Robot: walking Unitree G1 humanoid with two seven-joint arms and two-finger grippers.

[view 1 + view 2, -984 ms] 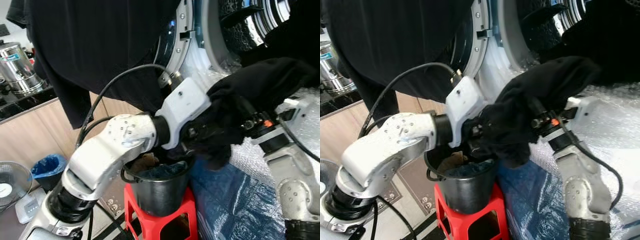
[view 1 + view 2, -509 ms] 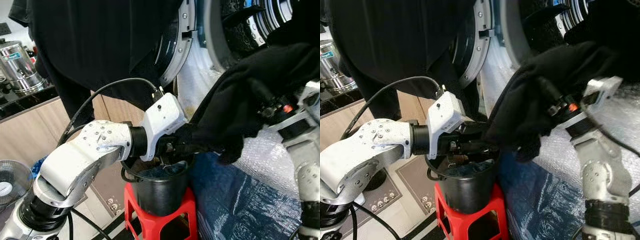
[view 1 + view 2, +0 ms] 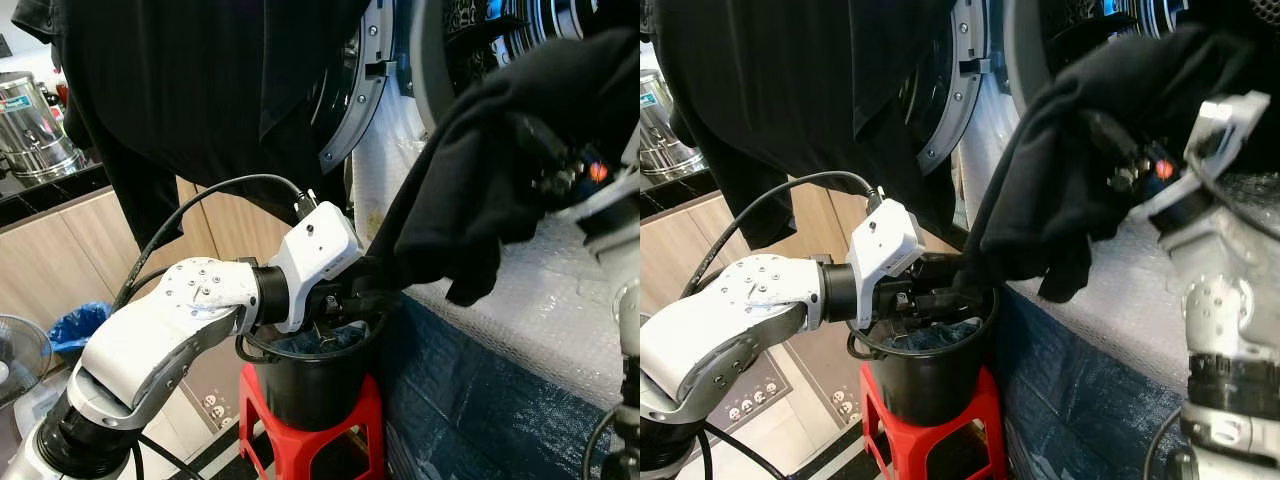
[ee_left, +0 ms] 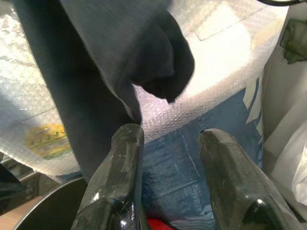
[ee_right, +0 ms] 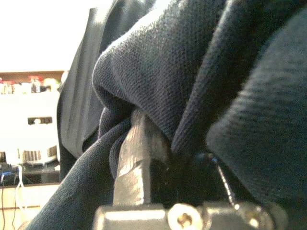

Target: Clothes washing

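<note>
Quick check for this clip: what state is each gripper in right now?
Left gripper: open, holding nothing, at the rim of the black metal bucket.
Right gripper: shut on the dark knit garment, lifted toward the washing machine drum.

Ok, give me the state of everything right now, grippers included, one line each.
Washing machine door: open.
Dark garment: lifted, trailing down to the bucket.
Black bucket: upright on the red stool, clothes inside.
Left gripper: open, at the bucket rim beside the garment.
Right gripper: shut on the dark garment, raised near the drum.
</note>
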